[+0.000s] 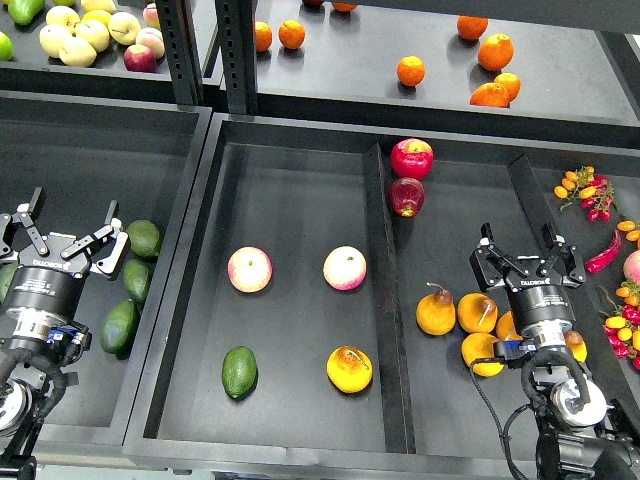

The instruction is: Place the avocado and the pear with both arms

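Nearest the lens: smooth mid-green egg-shaped avocado (239, 371), lying alone on the dark floor of the central black tray (300, 430), toward the front left corner. Just to its right, well apart, plump yellow-orange pear with a brown blotch (350, 369), also on the tray floor, near the raised divider (390, 300). Behind these, two round pink-and-cream fruits (249, 269) side by side, each apart from the others.

Beyond the divider, in the right compartment: stemmed yellow-orange pears (436, 311) clustered together, partly hidden behind the right arm; two red apples (411, 158) touching at the far end. Further right, long red chilli (603, 252) and small orange and red fruits.

Left tray: three more dark green avocados (143, 238) lined along its right wall, just beside the left claw (71, 228), fingers spread wide, released, holding nothing, hovering above the tray. Right claw (529, 249) likewise spread open and empty, poised over the cluster of pears, touching none visibly.

Back shelf: oranges (410, 71) scattered on the right, pale yellow and reddish apples (95, 33) heaped on the left.
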`<act>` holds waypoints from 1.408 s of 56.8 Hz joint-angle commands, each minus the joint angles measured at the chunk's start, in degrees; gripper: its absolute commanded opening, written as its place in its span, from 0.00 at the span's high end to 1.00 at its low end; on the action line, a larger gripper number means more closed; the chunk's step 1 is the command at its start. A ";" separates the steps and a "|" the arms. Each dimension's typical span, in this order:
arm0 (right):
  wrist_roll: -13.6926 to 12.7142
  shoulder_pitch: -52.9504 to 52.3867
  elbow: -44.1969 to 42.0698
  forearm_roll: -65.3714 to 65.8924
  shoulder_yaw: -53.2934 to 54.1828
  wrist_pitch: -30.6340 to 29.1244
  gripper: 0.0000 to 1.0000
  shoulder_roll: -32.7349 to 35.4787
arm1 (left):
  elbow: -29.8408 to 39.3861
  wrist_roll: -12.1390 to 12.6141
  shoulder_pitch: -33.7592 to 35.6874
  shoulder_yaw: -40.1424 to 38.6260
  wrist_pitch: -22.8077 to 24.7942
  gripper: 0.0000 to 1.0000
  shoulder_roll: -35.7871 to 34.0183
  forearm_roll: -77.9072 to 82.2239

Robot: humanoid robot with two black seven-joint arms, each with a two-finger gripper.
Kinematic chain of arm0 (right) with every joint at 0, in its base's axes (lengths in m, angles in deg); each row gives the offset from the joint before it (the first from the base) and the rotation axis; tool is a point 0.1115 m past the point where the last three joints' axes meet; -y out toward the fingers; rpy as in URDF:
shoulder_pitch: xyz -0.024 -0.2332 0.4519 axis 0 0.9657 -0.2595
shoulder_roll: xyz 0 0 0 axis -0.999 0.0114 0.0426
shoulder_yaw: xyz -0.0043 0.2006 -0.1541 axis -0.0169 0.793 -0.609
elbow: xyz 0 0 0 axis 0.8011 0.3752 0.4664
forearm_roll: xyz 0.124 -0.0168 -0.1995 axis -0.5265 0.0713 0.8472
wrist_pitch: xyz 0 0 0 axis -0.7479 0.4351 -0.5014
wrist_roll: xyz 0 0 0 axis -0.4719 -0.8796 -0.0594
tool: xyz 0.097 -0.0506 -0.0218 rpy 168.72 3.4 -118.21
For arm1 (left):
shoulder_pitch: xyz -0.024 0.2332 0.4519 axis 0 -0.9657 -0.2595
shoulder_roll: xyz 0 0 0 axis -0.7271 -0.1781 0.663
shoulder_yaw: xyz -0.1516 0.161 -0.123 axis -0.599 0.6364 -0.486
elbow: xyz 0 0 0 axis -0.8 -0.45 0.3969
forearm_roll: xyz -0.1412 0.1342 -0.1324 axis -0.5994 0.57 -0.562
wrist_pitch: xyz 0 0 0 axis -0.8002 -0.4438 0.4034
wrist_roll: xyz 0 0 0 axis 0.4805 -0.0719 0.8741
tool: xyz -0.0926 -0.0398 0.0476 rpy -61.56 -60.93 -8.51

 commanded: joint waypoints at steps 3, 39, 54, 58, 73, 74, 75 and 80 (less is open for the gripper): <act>0.00 0.17 0.00 0.00 0.02 0.00 0.00 0.00 | -0.20 -0.14 -0.29 0.14 0.00 0.01 0.00 0.00; 0.00 0.00 0.00 0.00 0.11 0.00 0.00 0.00 | -0.20 13.12 4.54 1.20 0.00 0.01 -0.70 -0.27; -0.44 -1.93 -1.49 -0.17 2.56 0.00 0.00 0.00 | 0.06 24.08 10.96 9.27 0.00 0.01 -11.86 -3.52; -0.62 -4.04 -3.68 -0.35 3.70 0.00 0.00 0.00 | 0.41 24.08 12.72 13.93 0.00 0.01 -15.28 -3.52; -0.53 -8.52 -5.98 -0.61 7.49 0.00 0.00 0.00 | 0.50 24.08 21.24 37.14 0.00 0.01 -31.99 -3.17; -0.53 -8.70 -5.97 -0.61 7.49 0.00 0.00 0.00 | 0.41 24.08 21.94 38.97 0.00 0.01 -33.21 -2.91; -0.53 -8.96 -5.97 -0.61 7.49 0.00 0.00 0.00 | 0.41 24.08 22.82 40.91 0.00 0.01 -34.35 -2.73; -0.62 -9.93 -6.06 -0.61 7.40 0.00 0.00 0.00 | 0.15 24.08 24.93 45.58 0.00 0.01 -36.21 -0.54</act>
